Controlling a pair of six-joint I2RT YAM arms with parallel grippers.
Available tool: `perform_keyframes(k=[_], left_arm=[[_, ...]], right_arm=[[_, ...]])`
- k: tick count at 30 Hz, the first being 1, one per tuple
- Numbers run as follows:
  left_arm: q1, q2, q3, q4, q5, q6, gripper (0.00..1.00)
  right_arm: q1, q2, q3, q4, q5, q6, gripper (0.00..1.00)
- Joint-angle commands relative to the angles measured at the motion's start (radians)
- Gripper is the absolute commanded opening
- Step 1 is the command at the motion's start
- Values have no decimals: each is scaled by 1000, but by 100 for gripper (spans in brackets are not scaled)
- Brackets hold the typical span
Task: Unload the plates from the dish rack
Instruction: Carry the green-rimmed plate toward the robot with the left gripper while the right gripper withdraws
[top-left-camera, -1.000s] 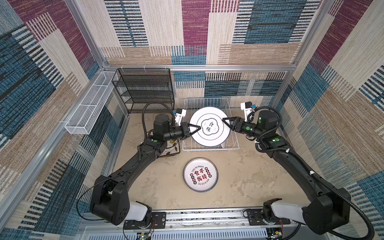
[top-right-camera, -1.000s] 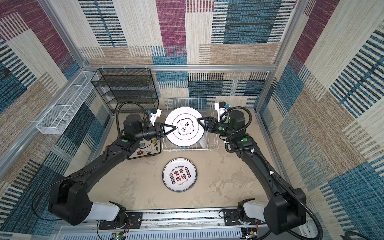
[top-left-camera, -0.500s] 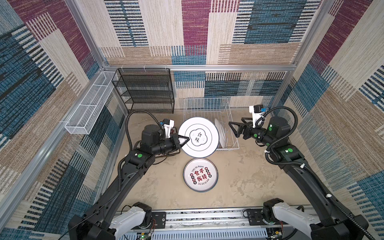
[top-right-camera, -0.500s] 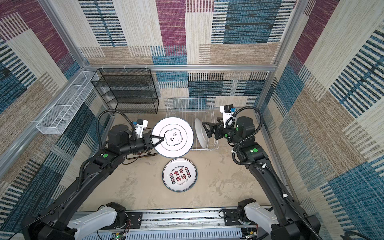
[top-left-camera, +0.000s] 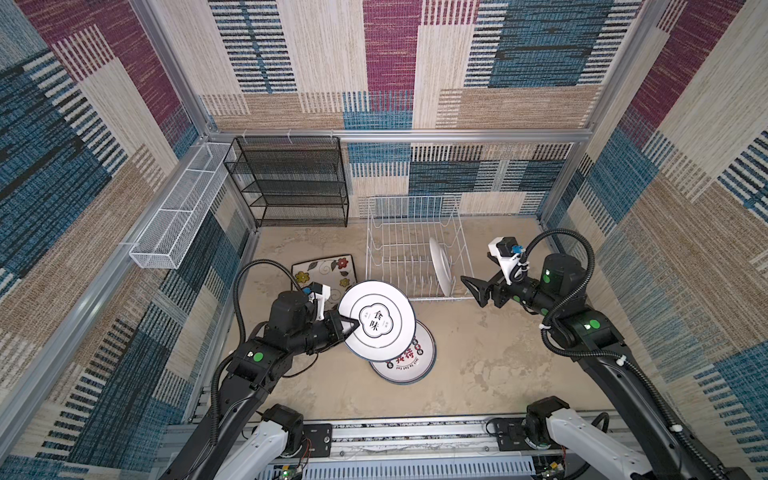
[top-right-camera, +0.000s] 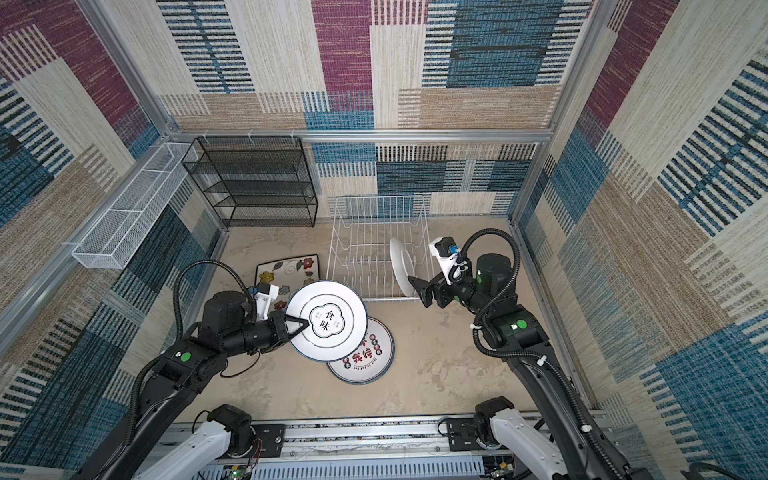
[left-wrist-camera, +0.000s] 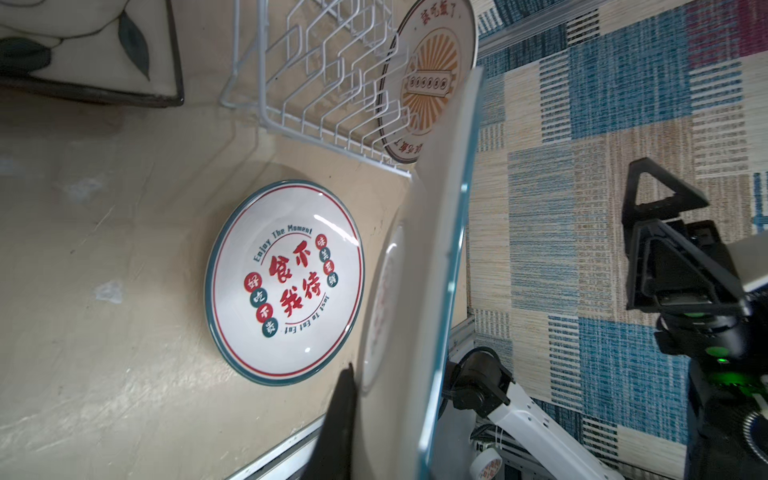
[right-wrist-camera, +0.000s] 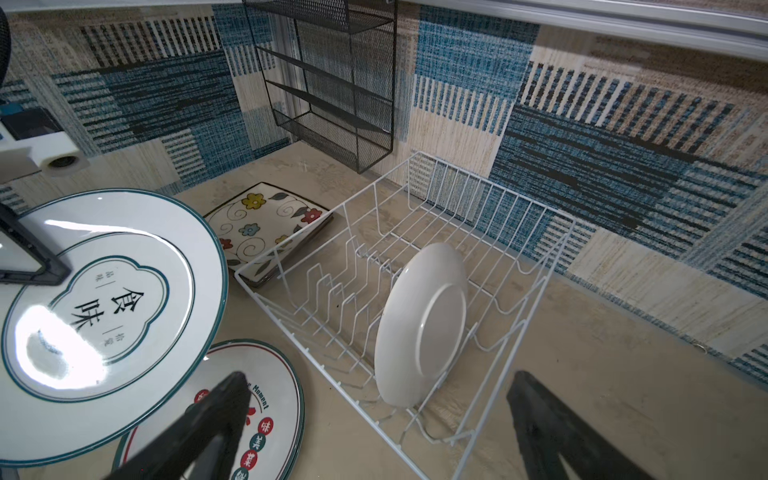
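Observation:
My left gripper (top-left-camera: 347, 324) (top-right-camera: 297, 325) is shut on the rim of a round white plate (top-left-camera: 376, 320) (top-right-camera: 328, 320) (right-wrist-camera: 104, 316) with black characters. It holds the plate tilted above a red-lettered round plate (top-left-camera: 405, 357) (left-wrist-camera: 286, 282) that lies flat on the table. The white wire dish rack (top-left-camera: 399, 232) (right-wrist-camera: 478, 199) holds one round plate (top-left-camera: 440, 266) (right-wrist-camera: 424, 324) upright near its right end. My right gripper (top-left-camera: 473, 289) (right-wrist-camera: 378, 378) is open and empty, just right of the rack's front corner.
A square floral plate (top-left-camera: 324, 270) (right-wrist-camera: 266, 220) lies flat to the left of the rack. A black mesh shelf unit (top-left-camera: 291, 183) stands at the back wall. A long white mesh basket (top-left-camera: 178, 216) hangs on the left wall.
The right gripper let go of the black-lettered plate, opened wide and drew back to the right. The left arm carried that plate out of the rack toward the front, over the red-lettered plate.

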Motion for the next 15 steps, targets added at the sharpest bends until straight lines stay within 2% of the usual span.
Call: perform_keyframes(k=[1,8,15], left_arm=[[0,-2,-37,-9,15,1,0],[0,40,-113,69,29,-6,0],[-3,151,-210,261,84,-50,0]], right_arm=[[7,-8,0,-52,-16,-73,99],[29,26,-1,-102,-47,-57,99],[46,54,4,-108,-29,-64,99]])
